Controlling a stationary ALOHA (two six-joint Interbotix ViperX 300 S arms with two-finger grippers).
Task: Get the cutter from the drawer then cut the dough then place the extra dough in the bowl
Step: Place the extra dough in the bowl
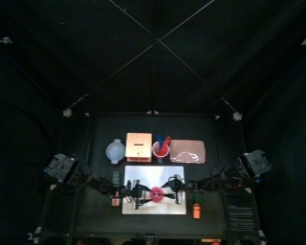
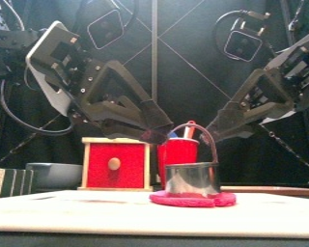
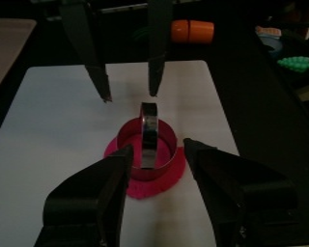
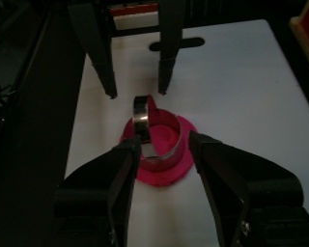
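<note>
Front view: cutter (image 2: 192,178) standing centred on the pink dough (image 2: 183,201) on the white cutting board (image 2: 67,205), left gripper (image 3: 154,154) and right gripper (image 4: 164,145) flanking it with jaws released; I would press it straight down, level, without letting it slide off centre.

One cutter (image 2: 193,179), one dough disc (image 2: 192,201), one bowl (image 1: 114,149).

You will find no text, label, brand, number or sign that can be read on anything on the counter in these views.
</note>
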